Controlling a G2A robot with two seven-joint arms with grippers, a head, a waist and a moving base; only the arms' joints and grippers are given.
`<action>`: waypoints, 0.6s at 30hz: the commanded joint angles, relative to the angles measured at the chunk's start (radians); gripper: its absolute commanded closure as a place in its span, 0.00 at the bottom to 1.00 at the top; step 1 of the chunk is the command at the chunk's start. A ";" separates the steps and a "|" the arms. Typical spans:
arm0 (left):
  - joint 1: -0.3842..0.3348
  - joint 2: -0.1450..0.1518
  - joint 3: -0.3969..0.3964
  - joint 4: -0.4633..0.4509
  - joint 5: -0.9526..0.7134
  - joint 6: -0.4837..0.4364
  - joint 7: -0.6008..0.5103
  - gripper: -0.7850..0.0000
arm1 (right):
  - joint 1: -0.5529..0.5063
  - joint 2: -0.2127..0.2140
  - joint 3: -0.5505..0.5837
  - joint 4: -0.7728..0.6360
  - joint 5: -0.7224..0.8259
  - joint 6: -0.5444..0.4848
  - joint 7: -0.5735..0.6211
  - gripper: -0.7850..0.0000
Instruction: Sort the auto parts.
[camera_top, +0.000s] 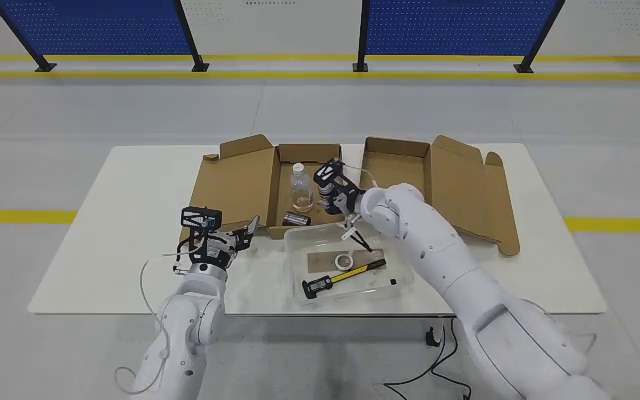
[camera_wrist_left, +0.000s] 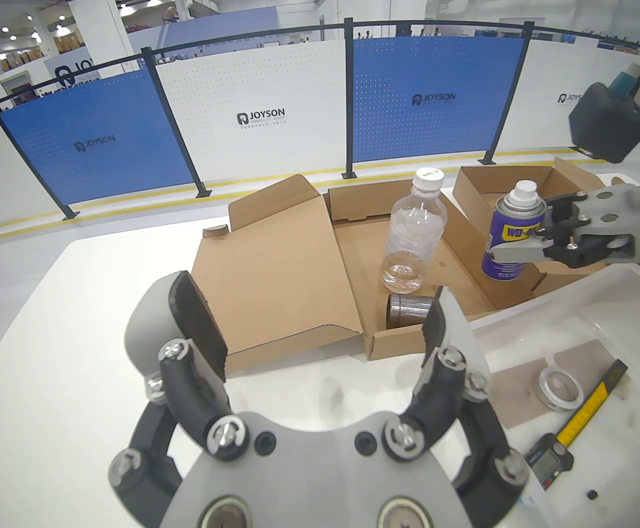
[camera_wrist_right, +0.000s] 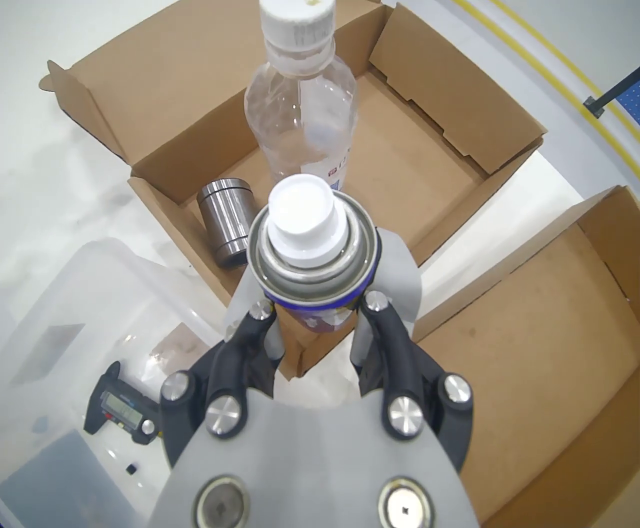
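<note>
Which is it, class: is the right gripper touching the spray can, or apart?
Touching. The right wrist view shows the right gripper closed on the spray can, a finger pressed against each side.

Factory hall: blue pegboard barriers (camera_top: 100, 25), yellow floor lines (camera_top: 300, 74)

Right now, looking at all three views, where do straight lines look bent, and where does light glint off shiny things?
Top view: the yellow floor line runs straight. Left wrist view: the fence bows into an arc, a wide-lens effect. Right wrist view: that floor line curves too; glints sit on the spray can rim and the metal cylinder.
</note>
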 joint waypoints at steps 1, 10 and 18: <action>0.000 0.000 0.000 0.000 0.000 0.000 0.000 0.00 | 0.009 -0.014 -0.010 0.030 0.005 0.005 -0.006 1.00; 0.000 0.000 0.000 0.000 0.000 0.000 0.000 0.00 | 0.039 -0.066 -0.043 0.141 0.015 -0.017 -0.049 1.00; 0.000 0.000 0.000 0.000 0.000 0.000 0.000 0.00 | 0.050 -0.105 -0.055 0.230 0.029 -0.029 -0.102 1.00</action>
